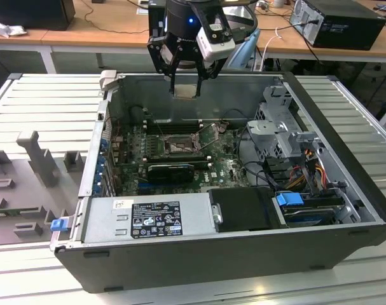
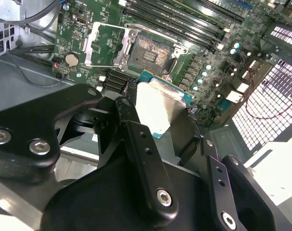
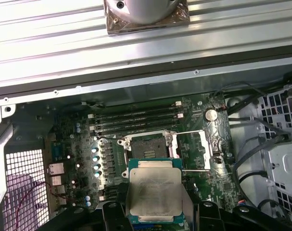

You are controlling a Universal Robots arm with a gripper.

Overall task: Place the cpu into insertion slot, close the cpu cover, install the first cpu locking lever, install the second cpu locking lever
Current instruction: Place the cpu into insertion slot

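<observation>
The cpu [image 3: 154, 192] is gripped in the jaws, which are closed on two opposite edges of it, and it hangs in the air above the open case [image 1: 345, 190], well clear of the board [image 3: 73, 144]. Its silver face is turned towards the first wrist camera, with a thin green rim showing round it. Being square, it has no long axis; in the first wrist view its edges run about square with those of the slot [image 3: 148, 144].

The slot lies bare, its dark centre uncovered. The cover [image 3: 196, 149] is swung open and stands tilted up just beside the slot, on the side of the round coin cell [image 3: 211, 115]. The long memory slots [image 3: 136, 118] run along the slot's far side. In the exterior view the case rests on a slatted grey tabletop [image 1: 46, 101].
</observation>
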